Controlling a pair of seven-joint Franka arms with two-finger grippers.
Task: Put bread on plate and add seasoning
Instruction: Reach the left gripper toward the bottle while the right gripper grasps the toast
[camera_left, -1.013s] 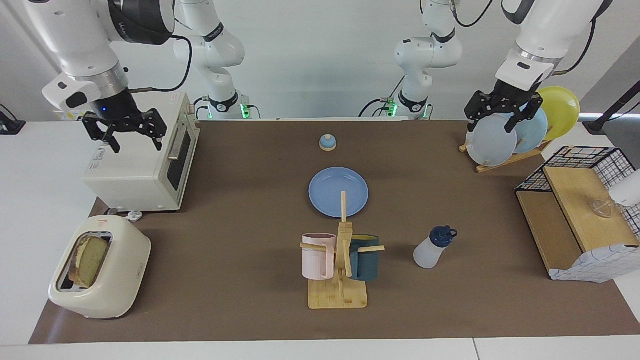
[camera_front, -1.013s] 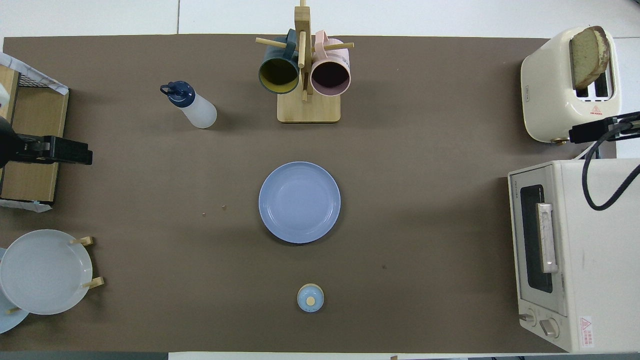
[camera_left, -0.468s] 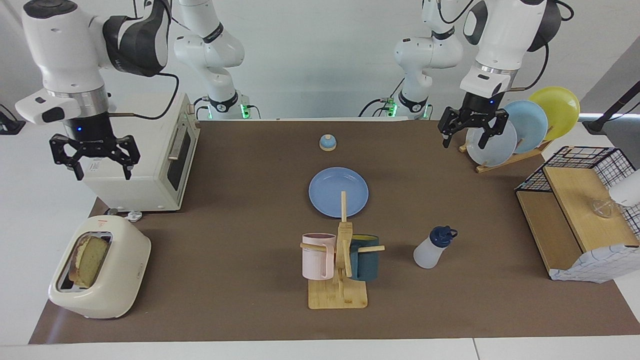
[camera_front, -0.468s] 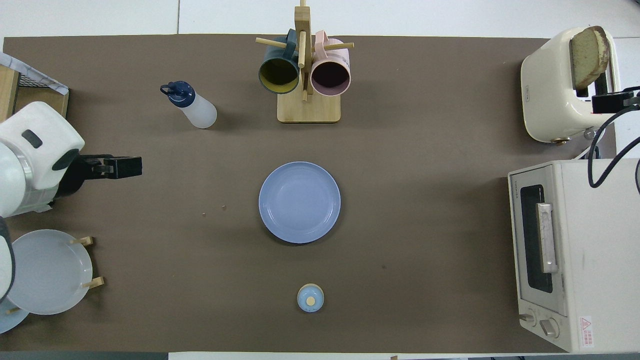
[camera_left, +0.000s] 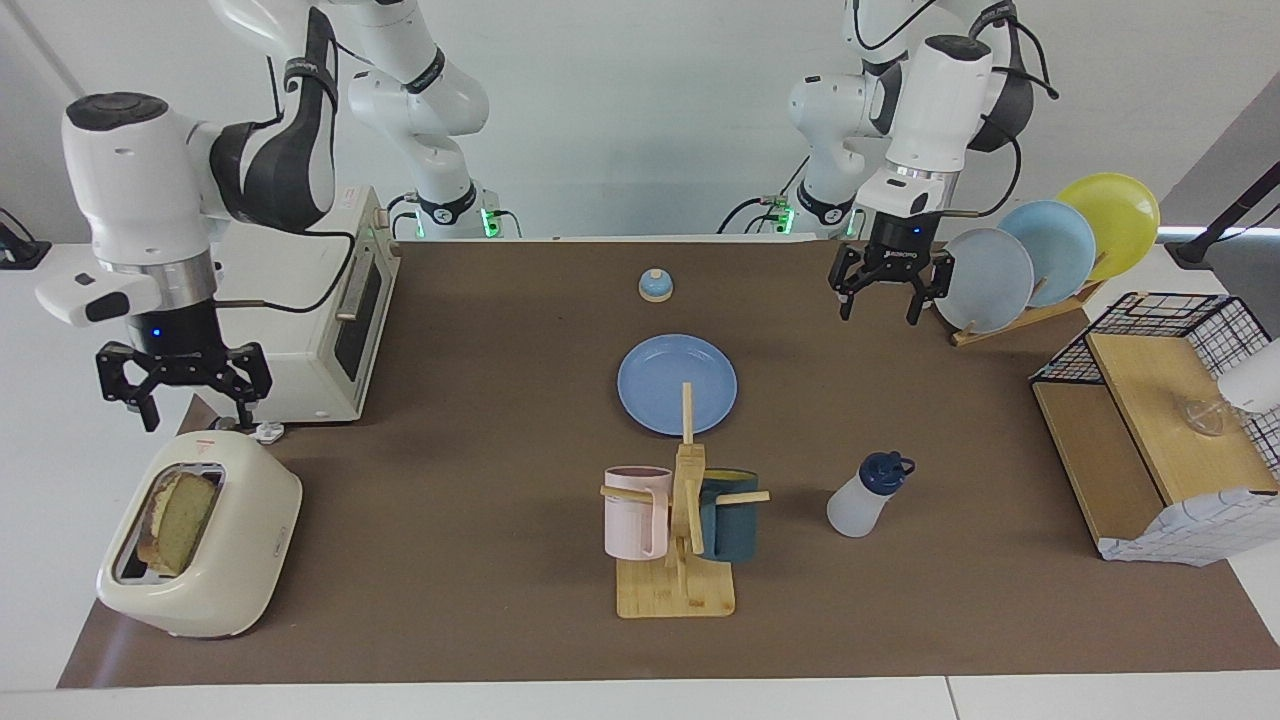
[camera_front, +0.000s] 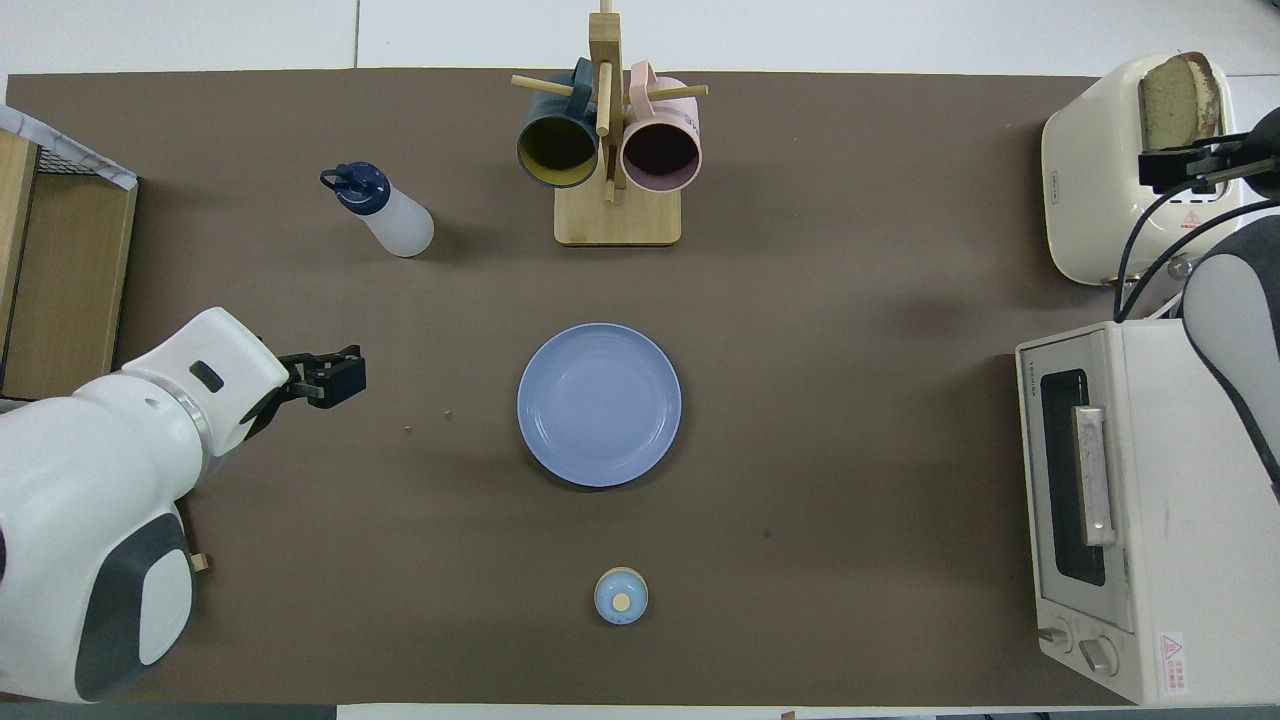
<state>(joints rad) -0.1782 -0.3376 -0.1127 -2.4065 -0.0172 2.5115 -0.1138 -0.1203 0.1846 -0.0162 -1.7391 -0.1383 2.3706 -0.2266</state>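
The right hand (camera_left: 183, 388) hangs over the toaster (camera_left: 200, 535), jaws wide and empty; the bread (camera_left: 180, 520) stands in the slot just below it, not touched. The left hand (camera_left: 884, 287), wide and empty too, hovers over bare surface (camera_left: 480, 400) beside the plate rack (camera_left: 1010, 320). The plate (camera_left: 677, 384) lies flat mid-surface, well apart from both hands, between them. The seasoning (camera_left: 867, 494) stands upright near the mug tree (camera_left: 680, 530), well apart from the left hand.

Against a second ago: the right hand has dropped from over the oven (camera_left: 290, 340) to over the toaster, and the left hand has swung off the racked plates toward the middle. Bread, plate and seasoning sit where they were.

Count: two hands, one slice of bread, one flat plate, three plates upright in the rack, one seasoning bottle, two mugs on the tree, pink (camera_left: 635, 510) and dark blue (camera_left: 730, 515), one bell (camera_left: 655, 286), one toaster, one oven, one wire basket (camera_left: 1160, 330).
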